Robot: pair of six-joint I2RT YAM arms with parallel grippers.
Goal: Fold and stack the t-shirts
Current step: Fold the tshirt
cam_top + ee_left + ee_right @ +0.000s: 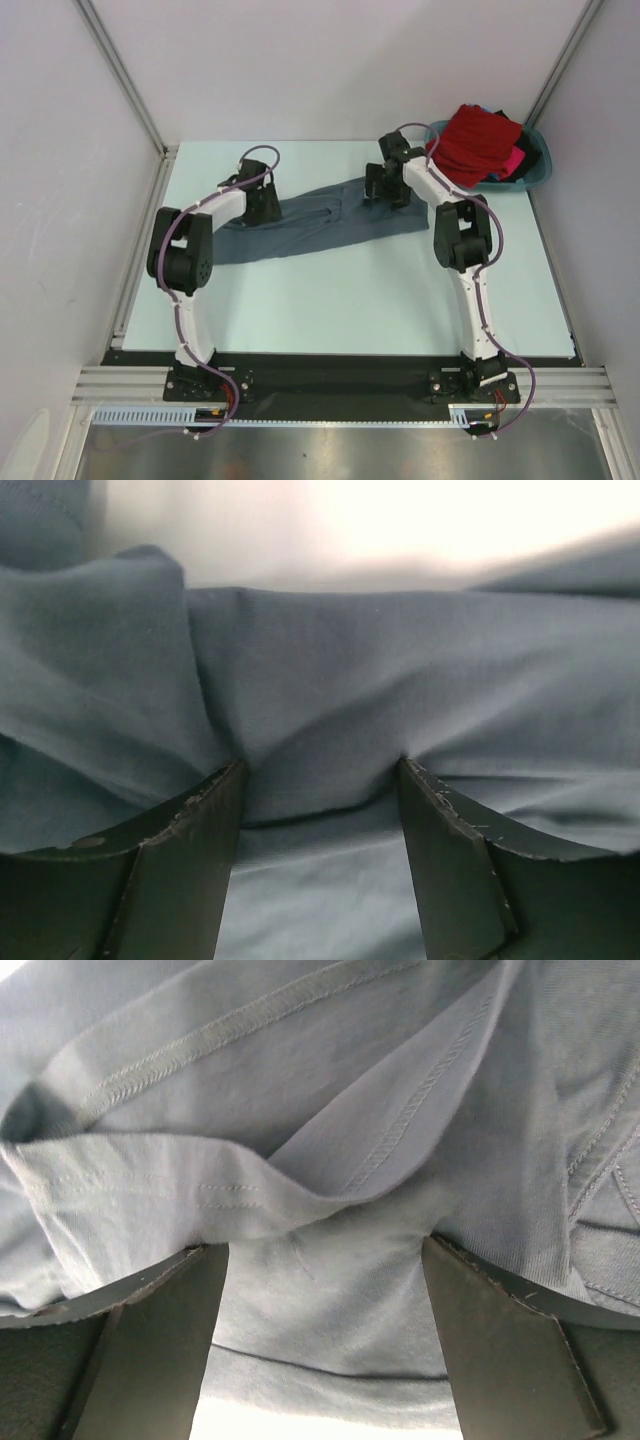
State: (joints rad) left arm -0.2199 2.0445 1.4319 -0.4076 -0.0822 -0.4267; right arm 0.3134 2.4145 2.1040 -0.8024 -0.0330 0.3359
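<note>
A slate-grey t-shirt (320,225) lies stretched in a long band across the table, from my left gripper (262,205) to my right gripper (385,188). Both grippers are pressed down onto it. In the left wrist view the dark fingers (190,860) stand wide apart with a fold of the grey cloth (320,680) lying between the tips of the left gripper (322,770). The right gripper (325,1245) is also open, with a hemmed layer of the shirt (300,1110) bulging between its fingers (500,1350). Neither pinches the cloth.
A teal basin (537,172) stands at the back right corner, piled with a red t-shirt (478,140), a pink one (514,160) and a dark one (528,148). White walls and metal rails enclose the pale table (350,310).
</note>
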